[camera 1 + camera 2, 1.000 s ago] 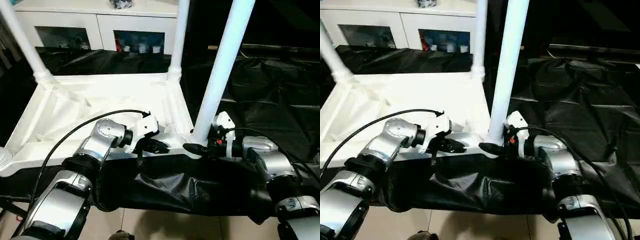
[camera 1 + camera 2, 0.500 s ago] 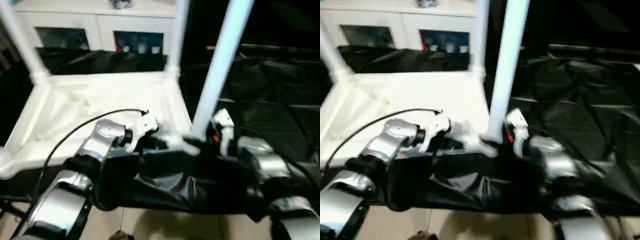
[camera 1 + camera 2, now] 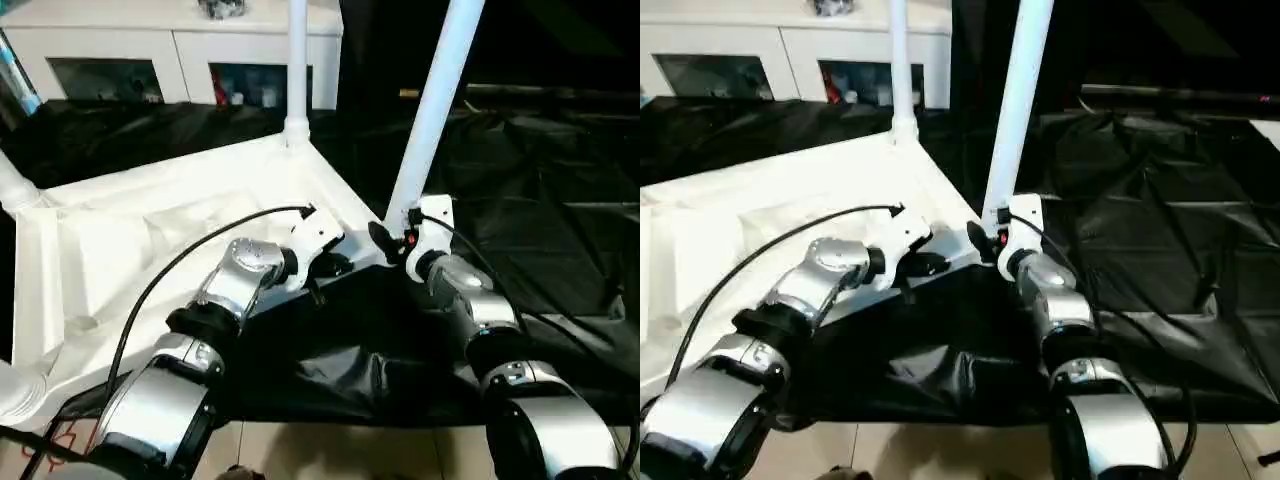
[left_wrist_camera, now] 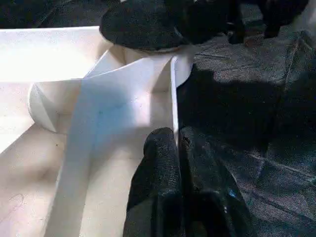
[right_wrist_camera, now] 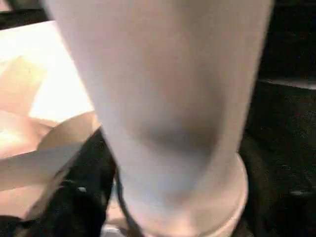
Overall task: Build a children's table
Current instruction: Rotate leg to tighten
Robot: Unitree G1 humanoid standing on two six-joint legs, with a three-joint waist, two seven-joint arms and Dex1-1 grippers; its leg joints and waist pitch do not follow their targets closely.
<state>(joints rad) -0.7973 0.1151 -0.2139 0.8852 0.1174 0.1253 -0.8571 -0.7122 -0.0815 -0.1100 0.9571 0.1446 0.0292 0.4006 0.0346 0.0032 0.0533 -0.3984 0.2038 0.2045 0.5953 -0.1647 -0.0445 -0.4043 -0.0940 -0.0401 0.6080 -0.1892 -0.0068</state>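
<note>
The left gripper (image 4: pixel 175 148) has its jaws clenched on the thin rim wall of the tabletop (image 3: pixel 150 240), close to the corner socket. The right gripper (image 3: pixel 385 240) sits against the base of the near leg (image 3: pixel 430 110); whether its jaws are clenched or released I cannot tell. Compared with a second ago, the tabletop has swung around, its gripped corner now pointing further away from the robot. The tabletop lies upside down, ribbed underside up, on the bench draped in black cloth (image 3: pixel 560 210). A far leg (image 3: pixel 296 60) stands upright in its socket before the white cabinet (image 3: pixel 180 50).
</note>
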